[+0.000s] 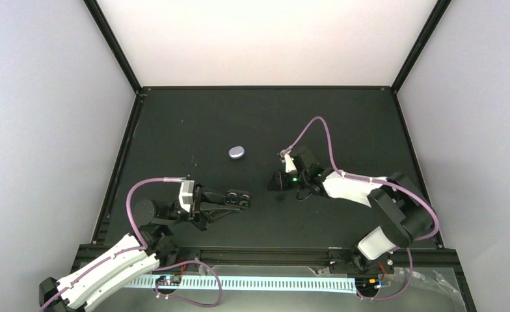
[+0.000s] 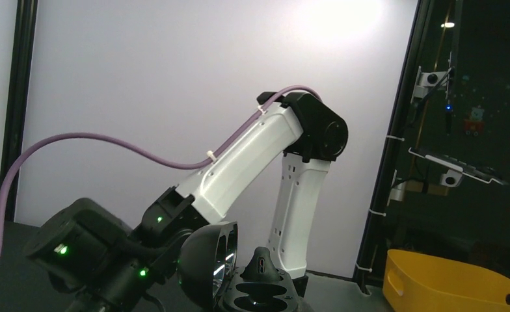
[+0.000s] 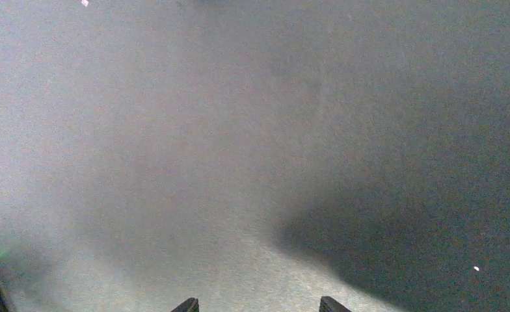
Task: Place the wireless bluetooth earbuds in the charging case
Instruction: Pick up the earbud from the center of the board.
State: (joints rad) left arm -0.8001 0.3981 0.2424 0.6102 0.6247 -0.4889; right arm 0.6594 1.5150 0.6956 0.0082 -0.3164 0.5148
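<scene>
A matte black bench (image 1: 174, 130) stands between pale walls (image 1: 38, 130). The left claw (image 1: 229, 201) clamps an open charging case (image 1: 239, 194); the right claw (image 1: 277, 182) hangs open.

Robotics lab bench, no question — white panel walls (image 1: 44, 130) and black frame posts (image 1: 112, 42) box in a black table (image 1: 174, 123), left arm (image 1: 109, 266) and right arm (image 1: 350, 187) bolted on, mounted cameras (image 2: 432, 78) beyond.

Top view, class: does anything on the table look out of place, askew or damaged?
Nothing looks damaged or spilled. The open charging case sits in the left gripper, and one small grey oval object lies alone mid-table, apart from both.
</scene>
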